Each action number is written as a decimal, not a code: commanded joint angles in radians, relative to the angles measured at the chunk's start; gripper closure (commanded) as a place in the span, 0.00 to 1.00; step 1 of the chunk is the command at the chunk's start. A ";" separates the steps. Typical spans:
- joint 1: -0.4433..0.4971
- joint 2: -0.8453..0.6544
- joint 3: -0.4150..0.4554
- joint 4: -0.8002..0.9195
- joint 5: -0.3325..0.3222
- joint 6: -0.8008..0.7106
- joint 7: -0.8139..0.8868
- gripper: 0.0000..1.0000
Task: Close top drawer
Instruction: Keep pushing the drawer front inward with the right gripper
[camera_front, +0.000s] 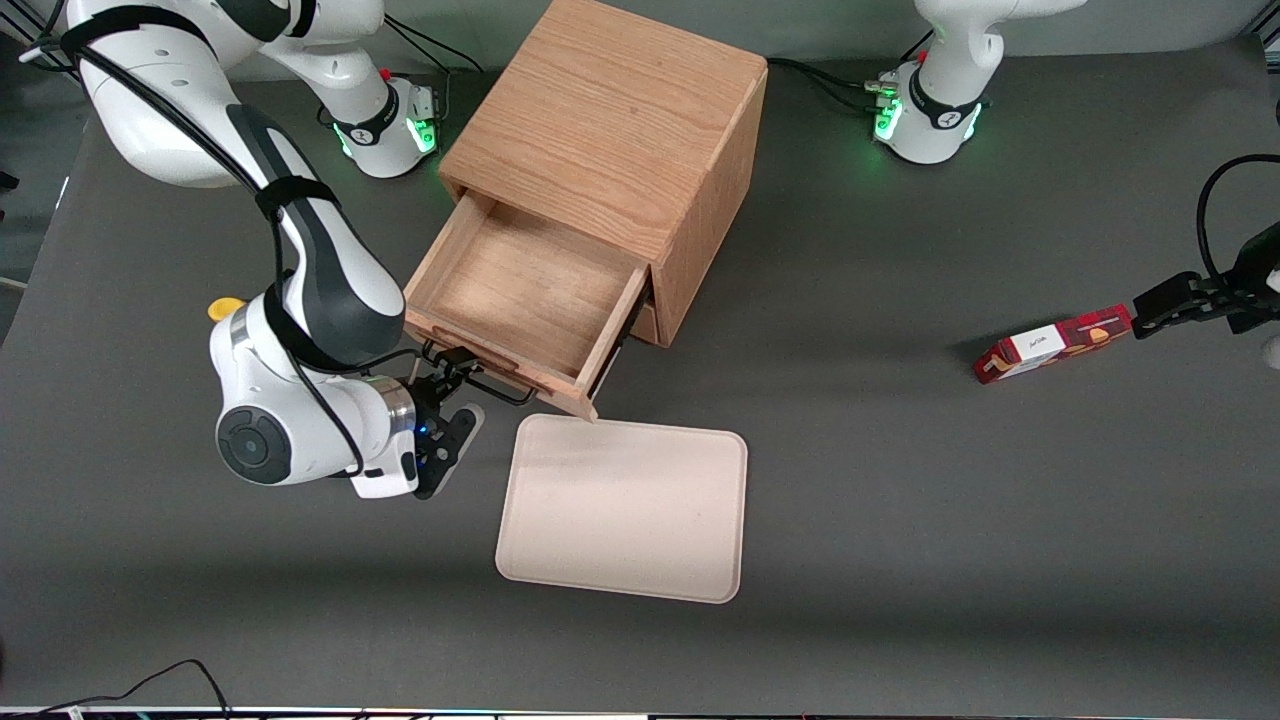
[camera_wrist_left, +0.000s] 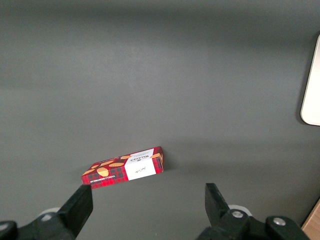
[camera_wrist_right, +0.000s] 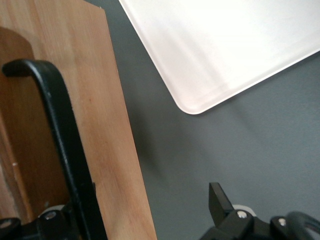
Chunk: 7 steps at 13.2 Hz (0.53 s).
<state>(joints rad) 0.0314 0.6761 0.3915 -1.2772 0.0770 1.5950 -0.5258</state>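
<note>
You had the top drawer (camera_front: 520, 300) pulled well out of the oak cabinet (camera_front: 610, 130), its inside bare. Your hand (camera_front: 455, 400) sat at the drawer front with its fingers spread, one either side of the black wire handle (camera_wrist_right: 65, 145), not clamped on it. A cream tray (camera_front: 625, 510) lay on the counter (camera_front: 900, 500) just nearer the camera; a red biscuit box (camera_front: 1055, 343) lay toward the parked arm's end.
</note>
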 joint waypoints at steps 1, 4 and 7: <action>-0.007 -0.052 0.026 -0.068 -0.016 0.016 0.044 0.00; -0.007 -0.078 0.041 -0.114 -0.014 0.023 0.058 0.00; -0.007 -0.096 0.052 -0.148 -0.014 0.023 0.075 0.00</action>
<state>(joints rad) 0.0314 0.6299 0.4270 -1.3562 0.0759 1.5996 -0.4849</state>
